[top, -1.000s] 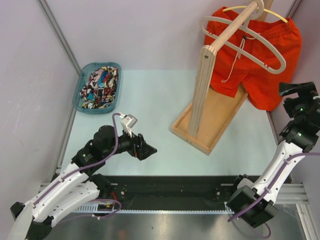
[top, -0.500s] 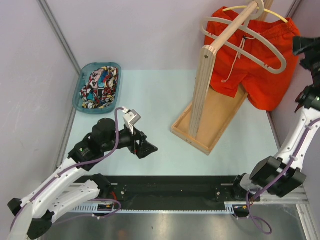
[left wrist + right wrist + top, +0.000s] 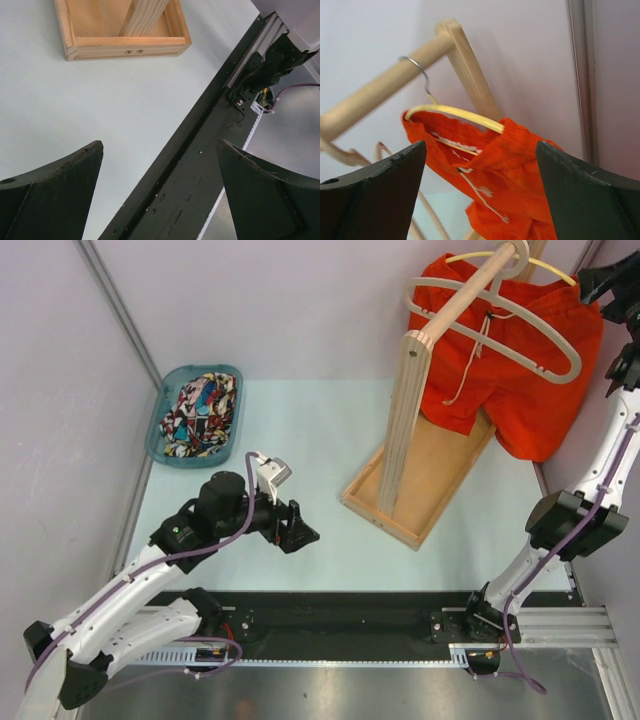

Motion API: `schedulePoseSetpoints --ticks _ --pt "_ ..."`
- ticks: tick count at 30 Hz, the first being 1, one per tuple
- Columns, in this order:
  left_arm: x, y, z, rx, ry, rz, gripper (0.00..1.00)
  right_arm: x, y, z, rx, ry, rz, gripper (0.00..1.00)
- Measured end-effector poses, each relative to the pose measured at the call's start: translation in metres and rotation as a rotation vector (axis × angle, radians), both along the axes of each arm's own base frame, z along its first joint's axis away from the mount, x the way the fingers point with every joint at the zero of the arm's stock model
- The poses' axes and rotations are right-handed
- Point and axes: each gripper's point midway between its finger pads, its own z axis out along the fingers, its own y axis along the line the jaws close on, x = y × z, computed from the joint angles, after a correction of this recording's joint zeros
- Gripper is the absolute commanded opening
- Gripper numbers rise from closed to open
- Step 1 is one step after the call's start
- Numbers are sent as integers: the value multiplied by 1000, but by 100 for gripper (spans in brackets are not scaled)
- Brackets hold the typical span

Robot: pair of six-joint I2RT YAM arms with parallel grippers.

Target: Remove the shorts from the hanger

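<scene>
Orange shorts (image 3: 530, 412), one pair, printed shorts (image 3: 200, 410), one pair

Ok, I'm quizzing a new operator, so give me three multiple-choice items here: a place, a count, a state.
1. Where do the comic-print shorts lie? A in the teal basket; B on the rack's base; C on a hanger.
2. How many hangers hang on the wooden rail? A one; B two; C four.
3. How is the right gripper? A open, holding nothing; B shut on a drawstring; C shut on a hanger.
1 A: they fill the basket. 2 B: a bare grey hanger and a yellow hanger bearing the orange shorts. 3 A: its fingers stand wide apart, gripping nothing.
</scene>
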Motion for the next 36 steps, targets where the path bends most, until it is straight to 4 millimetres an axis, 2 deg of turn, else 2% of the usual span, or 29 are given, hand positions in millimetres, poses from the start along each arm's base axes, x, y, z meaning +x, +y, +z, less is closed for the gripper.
schedulePoseSetpoints --ticks 6,9,14,22,27,29,32,33,36 --pt "9 0 -12 46 19 28 100 37 -14 -38 -90 73 26 100" --pt "15 -1 -12 61 21 42 100 48 -14 -52 -140 91 39 100" --pt "22 -4 -12 69 17 57 100 58 -10 -61 -231 91 48 100" --pt "28 -9 -23 94 47 57 100 78 2 -75 -442 100 21 99" --pt "29 -9 -22 93 43 59 100 95 14 -91 -560 143 -36 84" --pt "30 -9 -21 93 40 63 100 101 18 -96 -587 153 -44 81" --pt "31 -9 -22 95 38 68 100 107 23 -101 -615 162 -53 64" --pt "32 -8 -22 97 36 72 100 108 24 -103 -624 164 -54 53" --pt "32 -8 -21 97 33 76 100 110 26 -102 -650 161 -60 38"
